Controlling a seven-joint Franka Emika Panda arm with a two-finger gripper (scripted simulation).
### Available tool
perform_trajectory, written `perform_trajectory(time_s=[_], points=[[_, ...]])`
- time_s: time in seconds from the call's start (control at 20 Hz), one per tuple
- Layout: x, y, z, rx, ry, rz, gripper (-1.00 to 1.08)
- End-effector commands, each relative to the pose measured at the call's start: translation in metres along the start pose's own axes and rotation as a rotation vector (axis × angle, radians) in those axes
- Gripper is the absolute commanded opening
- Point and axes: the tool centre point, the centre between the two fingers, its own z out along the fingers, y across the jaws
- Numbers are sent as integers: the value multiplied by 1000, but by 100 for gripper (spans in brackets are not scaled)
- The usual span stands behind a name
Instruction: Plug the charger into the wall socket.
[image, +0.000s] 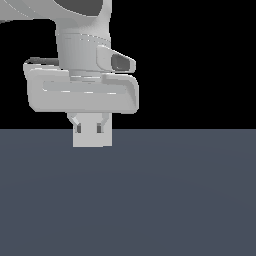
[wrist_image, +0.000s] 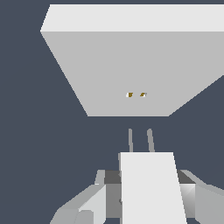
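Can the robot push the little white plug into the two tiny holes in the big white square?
Probably yes. The tool holds the charger, its prongs aimed at the wall socket, and nothing shows in the gap between them.

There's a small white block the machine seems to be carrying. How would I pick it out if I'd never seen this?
Start at the big white square plate, the wall socket, with two tiny orange-brown holes at its centre. Facing it, apart from it, is the charger, a small plain white block clamped in the pincer. Unlike the plate, it is narrow and has two thin prongs pointing toward those holes.
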Motion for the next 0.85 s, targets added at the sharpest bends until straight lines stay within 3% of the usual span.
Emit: perform_trajectory(time_s=[0.0, 0.45, 0.8], points=[[5, 0, 2, 0, 0, 0, -100], [34, 0, 14, -1, 0, -1, -100], [42, 0, 18, 0, 0, 1, -100]])
